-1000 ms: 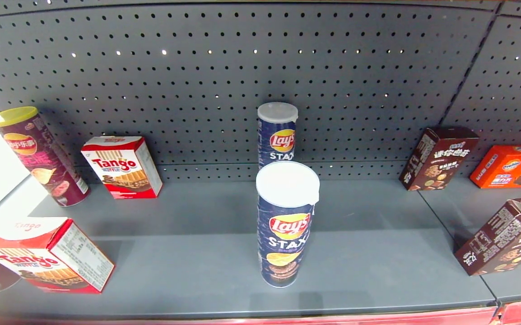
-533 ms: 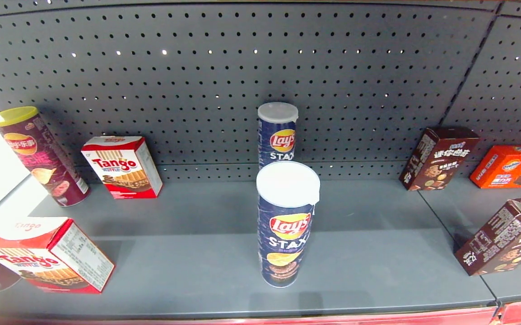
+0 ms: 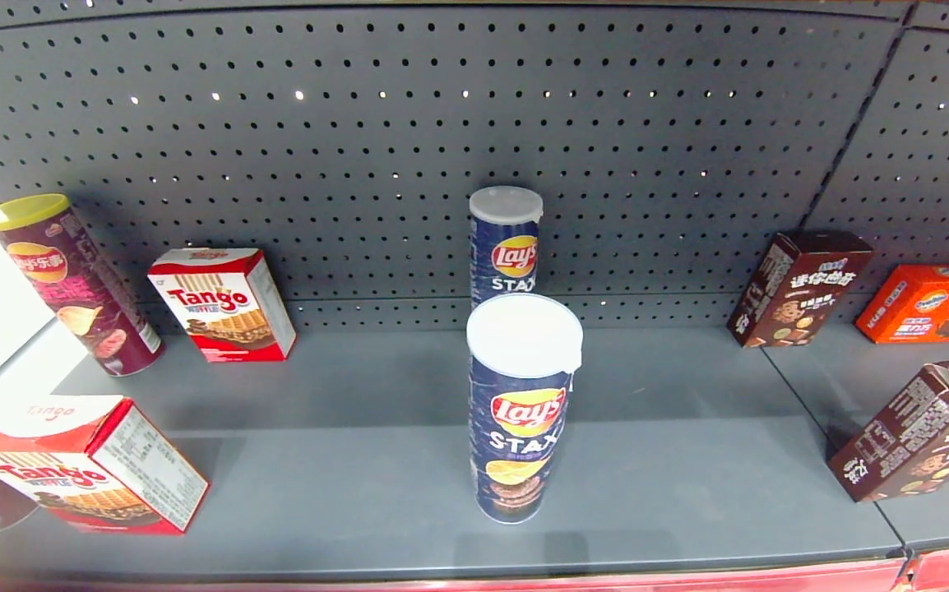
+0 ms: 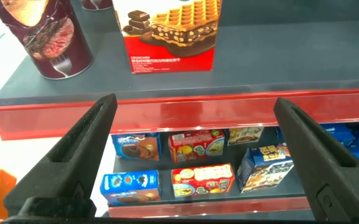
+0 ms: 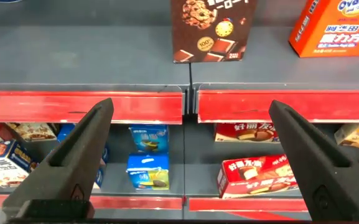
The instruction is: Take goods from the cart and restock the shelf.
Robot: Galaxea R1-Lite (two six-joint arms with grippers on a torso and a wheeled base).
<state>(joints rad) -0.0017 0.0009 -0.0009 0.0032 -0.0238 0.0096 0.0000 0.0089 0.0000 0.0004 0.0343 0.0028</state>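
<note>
Two upright tubes on the grey metal shelf: front dark-blue chip can, rear dark-blue chip can; left gripper and right gripper spread wide, empty.

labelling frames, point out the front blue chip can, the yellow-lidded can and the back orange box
front blue chip can (image 3: 517, 444), head view, label
yellow-lidded can (image 3: 76, 288), head view, body
back orange box (image 3: 927, 302), head view, front face

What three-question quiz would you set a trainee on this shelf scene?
1. True or false: the front blue chip can stands directly before the rear blue chip can, both upright.
2. Which lid colour has the rear maroon chip can? A white, B yellow, C red.
3. Fill in: the left gripper and the right gripper are both ____ (open or shut).
Key: 1 true; 2 B; 3 open.
</note>
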